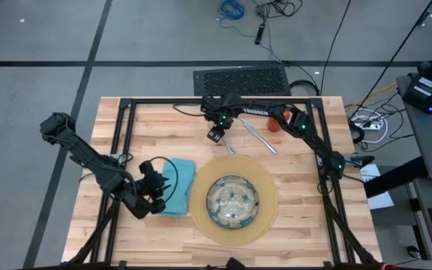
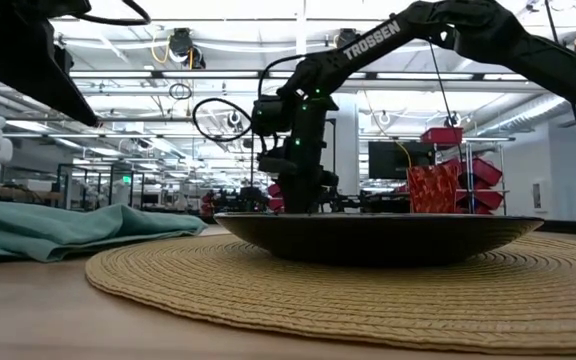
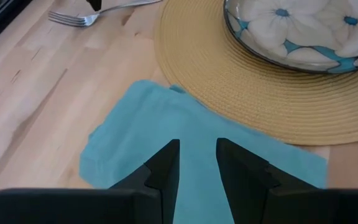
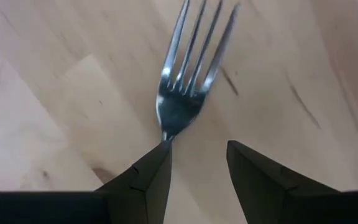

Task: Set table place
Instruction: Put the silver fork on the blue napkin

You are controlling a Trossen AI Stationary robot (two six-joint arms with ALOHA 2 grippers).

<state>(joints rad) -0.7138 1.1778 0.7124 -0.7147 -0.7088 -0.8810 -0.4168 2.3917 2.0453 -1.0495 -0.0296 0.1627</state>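
Place setting, partway done. On the plank worktop (image 1: 298,225) the round tan mat (image 1: 265,217) lies near the front edge with the flower-patterned glass plate (image 1: 233,201) centred on it. The teal napkin (image 1: 177,187) lies flat just left of the mat, its right edge touching or slightly overlapping the mat's rim.

Left gripper (image 3: 197,165) hovers over the napkin. Its fingers stand parted with only cloth showing in the gap; nothing is pinched between them, so I read it as released and waiting.

Right gripper (image 4: 197,165) is at the back of the worktop, beyond the mat, down at the fork (image 4: 188,74). The fork lies flat on the wood, tines pointing away from the gripper, its neck touching the inner tip of one finger. The fingers are parted and not clamped on the handle; whether this is an approach or a let-go I cannot tell.

Still at the back, well apart from the setting: one more silver utensil (image 1: 259,135), presumably knife or spoon, though which I cannot tell, and the small orange cup (image 1: 274,124) beside the right arm.

Judgement: mat, plate and napkin are done; fork, other utensil and cup remain to be placed around the plate.
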